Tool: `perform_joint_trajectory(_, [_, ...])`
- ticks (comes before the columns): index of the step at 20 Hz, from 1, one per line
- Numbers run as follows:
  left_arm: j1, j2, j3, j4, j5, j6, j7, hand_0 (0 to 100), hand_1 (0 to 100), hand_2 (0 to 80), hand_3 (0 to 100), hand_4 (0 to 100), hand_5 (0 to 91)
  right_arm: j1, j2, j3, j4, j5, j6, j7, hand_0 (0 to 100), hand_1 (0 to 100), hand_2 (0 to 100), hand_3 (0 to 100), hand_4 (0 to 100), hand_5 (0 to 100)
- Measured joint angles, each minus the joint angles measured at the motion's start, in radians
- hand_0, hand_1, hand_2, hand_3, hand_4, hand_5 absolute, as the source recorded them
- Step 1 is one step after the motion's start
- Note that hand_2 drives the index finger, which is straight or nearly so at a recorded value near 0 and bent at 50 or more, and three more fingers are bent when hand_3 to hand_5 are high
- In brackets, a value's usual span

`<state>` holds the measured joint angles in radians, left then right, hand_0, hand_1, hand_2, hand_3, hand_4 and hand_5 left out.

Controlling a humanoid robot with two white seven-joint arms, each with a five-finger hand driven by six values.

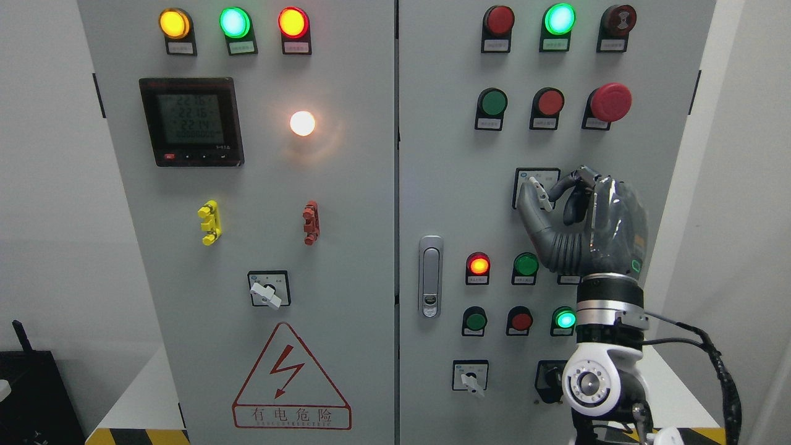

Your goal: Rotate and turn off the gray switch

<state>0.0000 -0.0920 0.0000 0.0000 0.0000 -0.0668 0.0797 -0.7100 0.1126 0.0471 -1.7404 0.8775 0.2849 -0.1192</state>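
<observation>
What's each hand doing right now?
Right hand: fingers closed on the gray switch.
Left hand: not in view.

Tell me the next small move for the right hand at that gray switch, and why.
Probably twist the wrist now to turn the switch. The right hand is already up at it on the right door, thumb and fingers pinching its pale handle, which sits tilted. No reach seems left, only the turn.

The right hand (pixel 584 225) is covering most of the gray switch (pixel 539 191); small labels beside its wrist are reading too small.
</observation>
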Motion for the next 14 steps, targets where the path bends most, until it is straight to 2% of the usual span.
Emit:
perform_joint_trajectory(7, [0.0,0.0,0.0,0.0,0.0,0.0,0.0,12,39,0.0,0,0,0.0,0.0,0.001,0.001,0.002,0.0,0.0,0.011,51,49,70,100,97,100])
perform_joint_trajectory(14, [0.0,0.0,0.0,0.0,0.0,0.0,0.0,12,39,0.0,0,0,0.0,0.0,0.002,0.001,0.002,-0.001,0.0,0.002,53,47,71,100,97,100])
